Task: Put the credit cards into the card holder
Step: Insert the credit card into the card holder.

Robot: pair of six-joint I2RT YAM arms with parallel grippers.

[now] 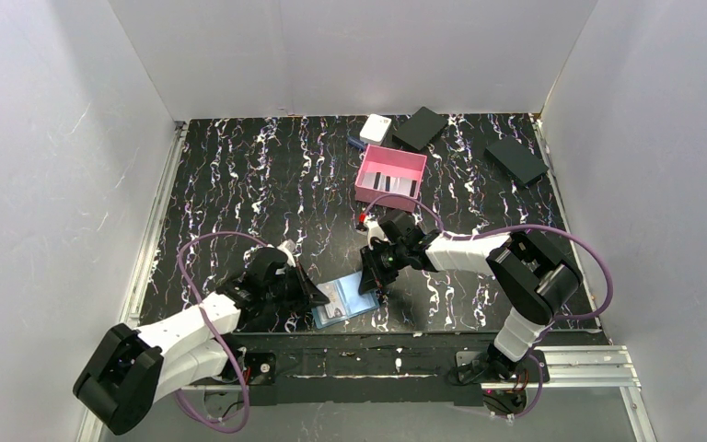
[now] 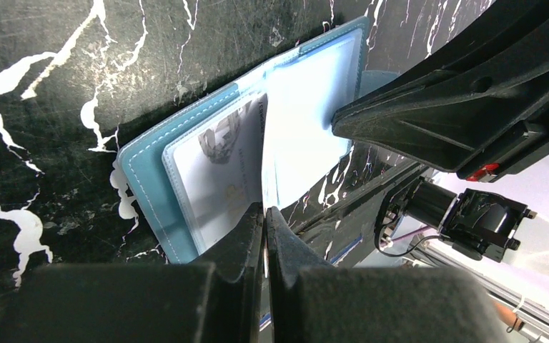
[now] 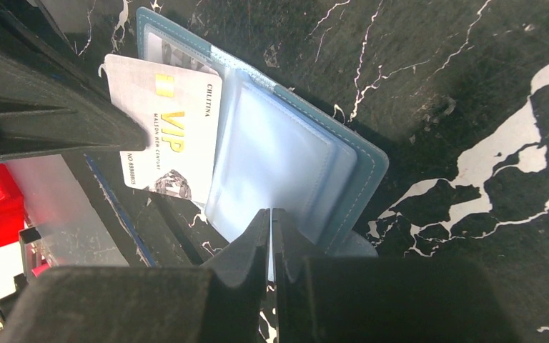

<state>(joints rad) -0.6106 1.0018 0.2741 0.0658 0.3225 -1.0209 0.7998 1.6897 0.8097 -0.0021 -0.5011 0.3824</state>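
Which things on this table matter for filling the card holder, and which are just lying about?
For the job: card holder, credit card, likely more cards in the pink tray.
Lying about: white box, two black boxes.

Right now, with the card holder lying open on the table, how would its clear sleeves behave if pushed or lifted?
Likely floppy: the clear sleeves bow and fan apart instead of lying flat. Probably slippery; the plastic looks glossy. The thin card holder may slide on the table when pushed.
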